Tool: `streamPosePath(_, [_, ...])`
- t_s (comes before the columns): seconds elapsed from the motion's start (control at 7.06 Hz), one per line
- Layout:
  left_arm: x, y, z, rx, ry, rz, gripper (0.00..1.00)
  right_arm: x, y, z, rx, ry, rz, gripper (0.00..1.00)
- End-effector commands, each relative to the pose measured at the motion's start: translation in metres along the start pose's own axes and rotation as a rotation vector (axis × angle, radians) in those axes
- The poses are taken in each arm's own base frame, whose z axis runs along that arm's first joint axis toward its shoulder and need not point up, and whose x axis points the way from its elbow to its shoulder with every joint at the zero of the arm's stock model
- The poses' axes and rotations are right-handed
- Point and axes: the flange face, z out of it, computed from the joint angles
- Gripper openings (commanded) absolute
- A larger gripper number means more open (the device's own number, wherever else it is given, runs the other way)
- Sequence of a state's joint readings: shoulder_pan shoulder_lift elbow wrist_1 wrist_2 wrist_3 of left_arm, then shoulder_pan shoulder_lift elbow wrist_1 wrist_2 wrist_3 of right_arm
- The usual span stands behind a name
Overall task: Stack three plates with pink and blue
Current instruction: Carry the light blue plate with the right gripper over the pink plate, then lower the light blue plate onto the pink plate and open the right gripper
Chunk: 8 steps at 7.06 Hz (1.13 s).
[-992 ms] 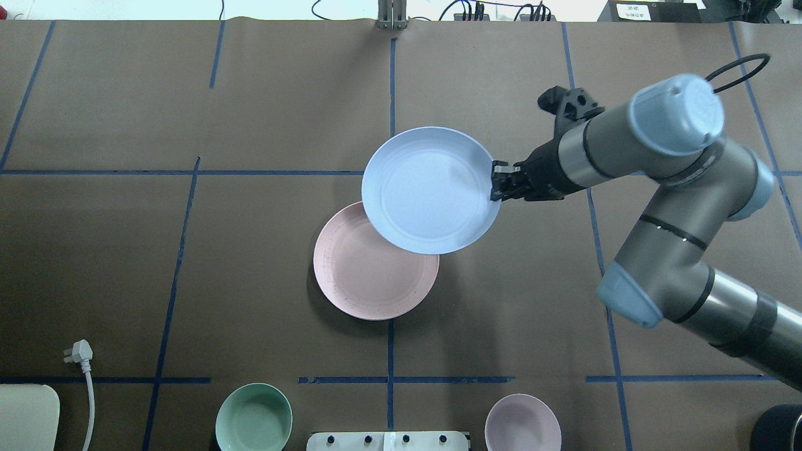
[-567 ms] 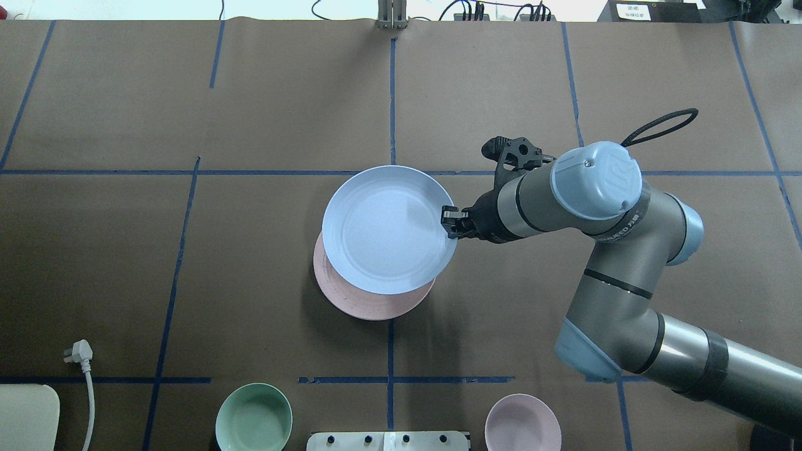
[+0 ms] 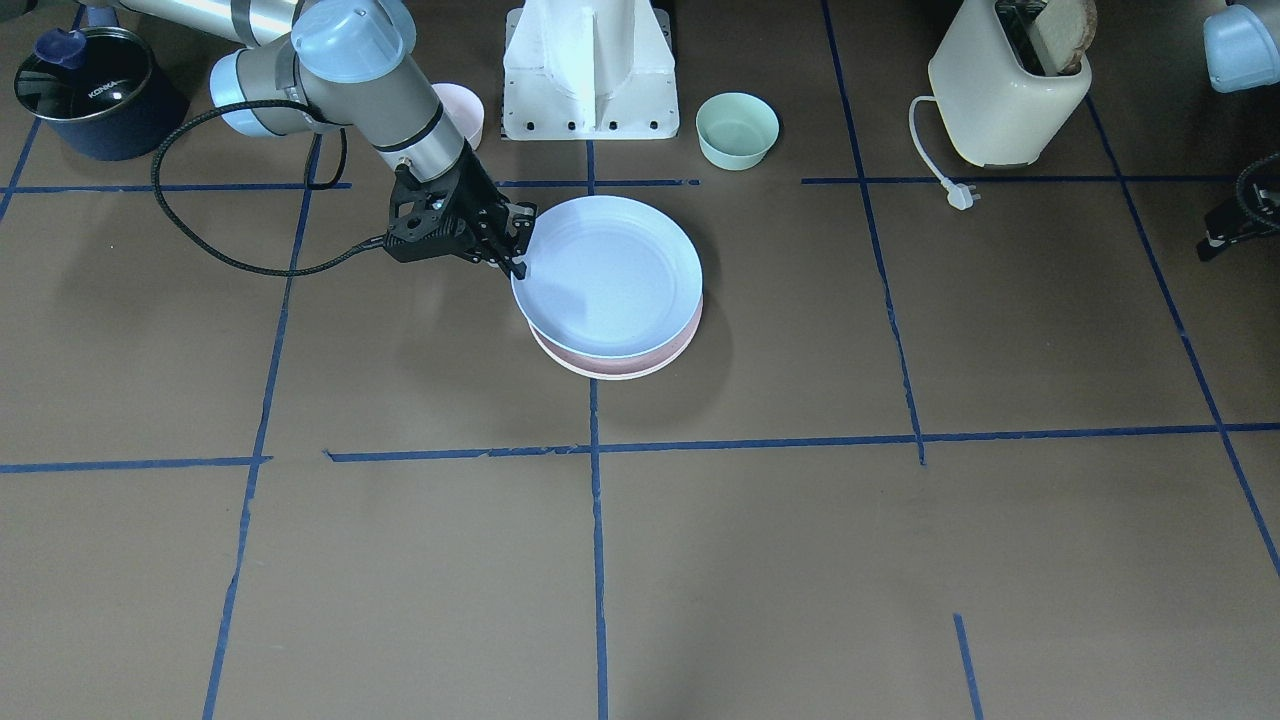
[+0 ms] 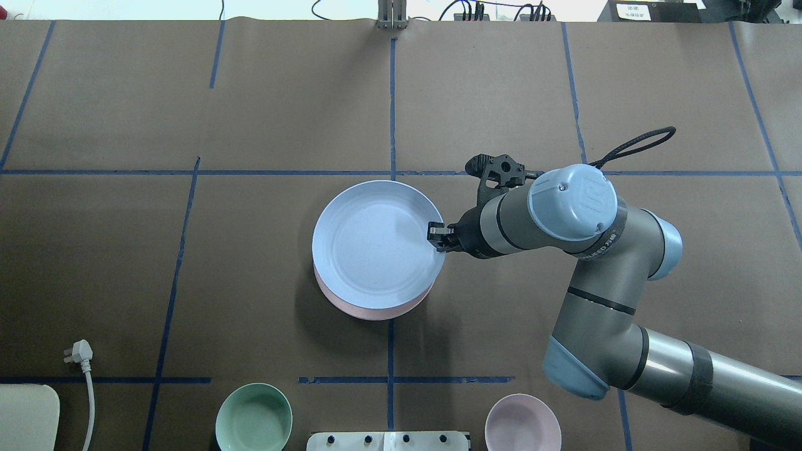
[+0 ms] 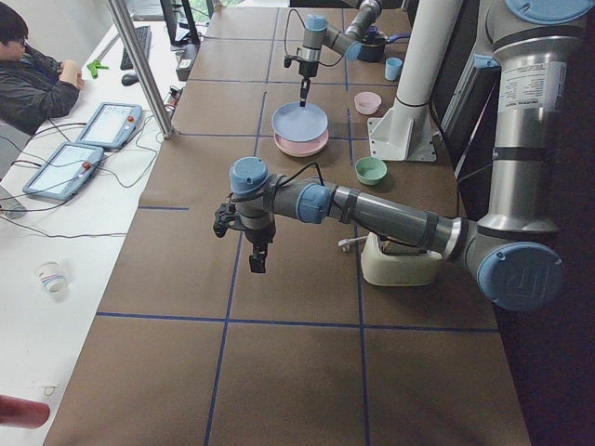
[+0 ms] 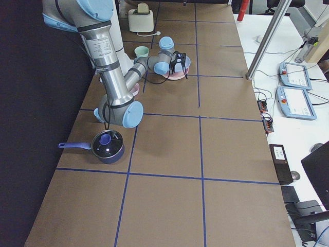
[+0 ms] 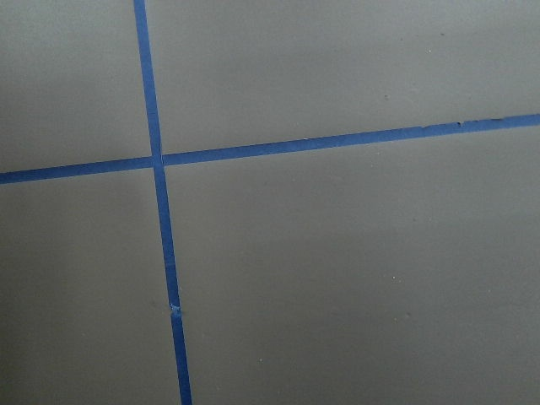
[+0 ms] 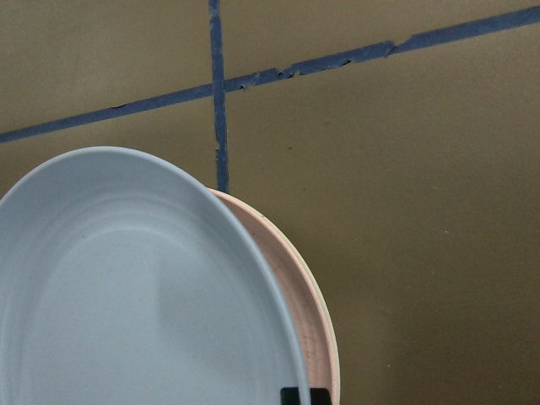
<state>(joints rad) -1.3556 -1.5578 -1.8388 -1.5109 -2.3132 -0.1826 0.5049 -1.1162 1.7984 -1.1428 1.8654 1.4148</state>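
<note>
Overhead exterior view: the right pincer is closed on the rim of the blue plate, which reaches out ahead of its fingertips.
Pink plate: directly below the blue plate, under and ahead of the pincer. Only a thin crescent of its rim shows.
Contact: I cannot tell whether the two plates touch.
Step in hand: I judge it to be setting blue onto pink.
Doing it well: first centre the rims, as blue sits slightly off. Then level it, descend slowly and release only once it rests.
Look: both are matte, shallow, round and equal in size, with faint rings.
Left pincer: well apart from the plates; I cannot tell whether it is open or closed.
</note>
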Motion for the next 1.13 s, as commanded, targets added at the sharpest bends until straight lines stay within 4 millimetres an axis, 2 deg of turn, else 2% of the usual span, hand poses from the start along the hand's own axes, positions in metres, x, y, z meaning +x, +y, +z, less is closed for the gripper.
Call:
streamPosePath(0.0, [-0.001,0.000,0.000,-0.001,0.000,-0.002,1.00,-0.009,-0.001,0.006,0.002,-0.004,-0.005,0.99])
streamPosePath(0.42, [0.001,0.000,0.000,0.000,0.009,0.001,1.00,-0.006,-0.004,0.003,0.007,-0.001,-0.001,1.00])
streamPosePath(0.57, [0.003,0.001,0.000,-0.005,0.028,-0.002,1.00,0.002,-0.021,-0.005,0.028,0.032,0.021,1.00])
streamPosePath(0.71, [0.001,0.001,-0.001,-0.005,0.027,-0.005,1.00,0.017,-0.045,-0.015,0.036,0.151,0.057,1.00])
streamPosePath(0.85, [-0.010,0.001,-0.011,0.013,0.021,0.000,1.00,0.037,-0.069,-0.036,0.026,0.246,-0.063,1.00])
streamPosePath(0.99, [-0.039,0.003,-0.016,0.019,0.011,0.019,1.00,0.068,-0.092,-0.055,-0.011,0.349,-0.186,1.00])
